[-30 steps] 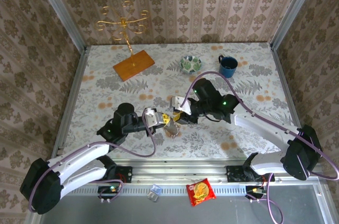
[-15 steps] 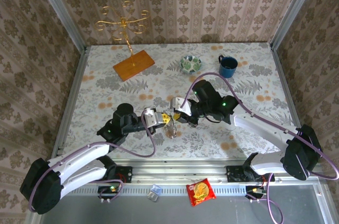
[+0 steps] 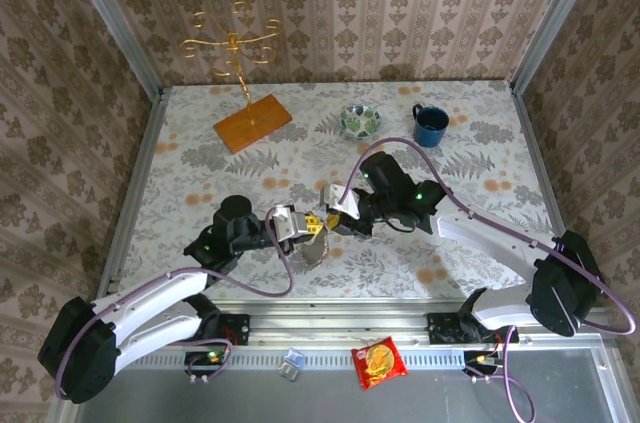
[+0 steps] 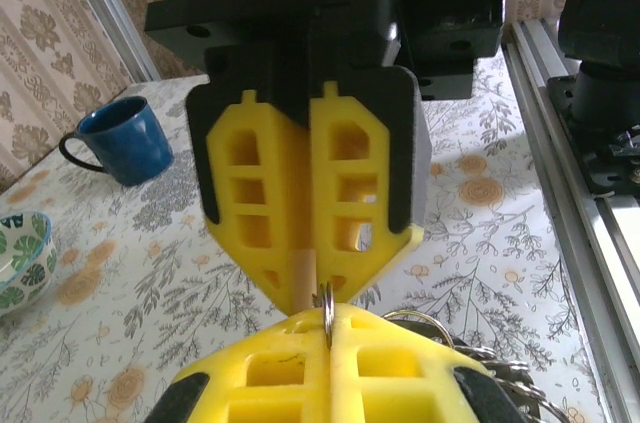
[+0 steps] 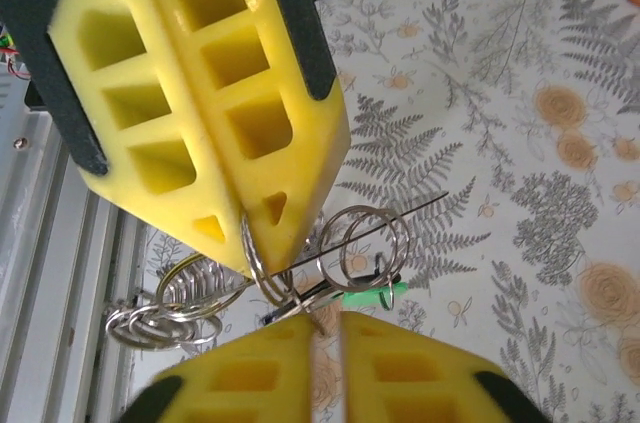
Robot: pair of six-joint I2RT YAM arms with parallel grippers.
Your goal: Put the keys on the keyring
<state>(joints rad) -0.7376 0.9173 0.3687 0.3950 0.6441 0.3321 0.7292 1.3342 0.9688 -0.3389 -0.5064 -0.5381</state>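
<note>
We're mid-air over the desk (image 3: 200,173) now, both arms nose to nose. The left gripper (image 3: 303,228) is clamped tight on the keyring (image 4: 327,315), holding the wire edge-on and clear of the desk. That looks like the anchor, keeping the ring steady so the other arm has a fixed target. Below it a bunch of coiled rings (image 5: 165,318) dangles free; we can't pick out single keys in there.

The right gripper (image 3: 337,220) meets it tip to tip, jaws narrow. From the left wrist we see nothing pinched between them, just an open gap. Our read is that the threading is under way and not finished.

Against a second ago, the right gripper has dropped a little, and its jaws have narrowed. The left arm has barely stirred. The dangling bunch hangs a touch further left, just under the two tips.
</note>
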